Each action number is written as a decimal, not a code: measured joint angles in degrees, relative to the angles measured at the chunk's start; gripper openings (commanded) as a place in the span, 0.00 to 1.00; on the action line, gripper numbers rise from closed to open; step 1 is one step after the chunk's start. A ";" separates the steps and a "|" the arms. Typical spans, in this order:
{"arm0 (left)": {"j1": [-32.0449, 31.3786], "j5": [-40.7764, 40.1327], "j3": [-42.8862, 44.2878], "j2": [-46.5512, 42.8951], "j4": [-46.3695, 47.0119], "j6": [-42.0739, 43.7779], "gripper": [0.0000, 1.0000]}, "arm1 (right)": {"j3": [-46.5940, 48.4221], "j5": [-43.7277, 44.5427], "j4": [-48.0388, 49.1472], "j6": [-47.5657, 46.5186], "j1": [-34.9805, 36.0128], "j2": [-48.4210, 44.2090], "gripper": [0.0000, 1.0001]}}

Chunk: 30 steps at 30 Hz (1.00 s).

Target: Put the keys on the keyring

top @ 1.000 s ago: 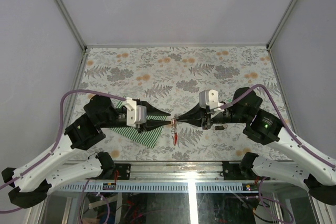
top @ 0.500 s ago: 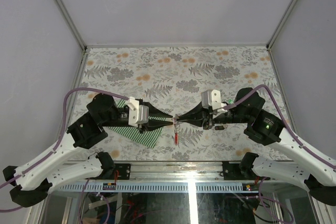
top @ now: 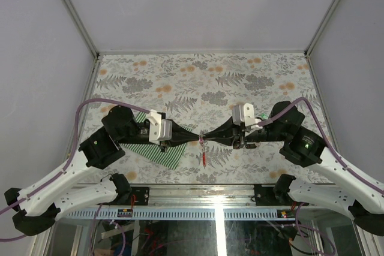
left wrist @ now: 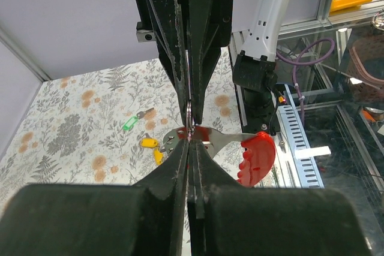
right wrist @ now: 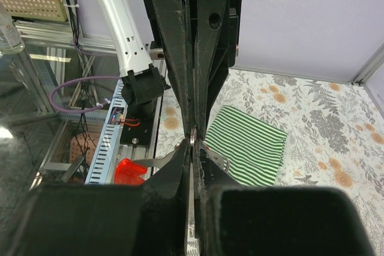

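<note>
The keyring point(top: 202, 141) is held in the air between my two fingertips, and its red tag point(top: 204, 160) hangs below. My left gripper point(top: 198, 140) is shut on the keyring's thin loop point(left wrist: 189, 118); the red tag point(left wrist: 258, 157) and its silver strap stick out toward the front. My right gripper point(top: 206, 139) is shut at the loop point(right wrist: 192, 136). A yellow key point(left wrist: 150, 143), a green key point(left wrist: 129, 125) and a dark key point(left wrist: 144, 113) lie on the table.
A green-and-white striped cloth point(top: 168, 153) lies on the floral table under my left arm and shows in the right wrist view point(right wrist: 249, 145). The green key point(top: 264, 116) lies by my right wrist. The table's near edge and metal rail point(top: 198, 190) lie just below the grippers.
Both grippers have shifted slightly to the right together, still tip to tip. The keyring and its hanging red tag moved with them.
</note>
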 measured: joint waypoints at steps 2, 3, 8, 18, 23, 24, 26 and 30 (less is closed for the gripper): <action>0.00 0.00 0.00 0.02 0.31 -0.07 0.00 | -0.42 0.02 0.72 0.39 0.00 -0.37 0.00; -0.02 0.02 0.00 0.02 0.57 -0.15 0.00 | -0.59 0.04 1.11 0.63 0.00 -0.59 0.00; -0.02 0.22 0.00 0.02 2.38 -1.05 0.00 | -1.95 0.17 4.39 2.38 0.00 -1.97 0.00; -0.02 0.52 -2.78 -1.01 8.96 -5.70 0.00 | -10.82 1.97 21.99 10.51 0.00 -4.50 0.00; 0.00 0.48 -3.45 -1.38 11.58 -7.58 0.00 | -14.91 2.75 33.66 15.85 0.00 -4.02 0.00; 0.00 0.48 -3.50 -1.40 12.00 -7.89 0.00 | -15.54 2.95 35.87 16.90 0.00 -3.76 0.00; 0.00 0.42 -3.50 -1.55 12.46 -8.28 0.02 | -16.26 3.15 38.86 18.14 0.00 -3.41 0.00; -0.02 -0.92 -3.63 -2.47 13.31 -8.79 0.15 | -16.57 3.58 41.11 18.91 0.00 -3.06 0.00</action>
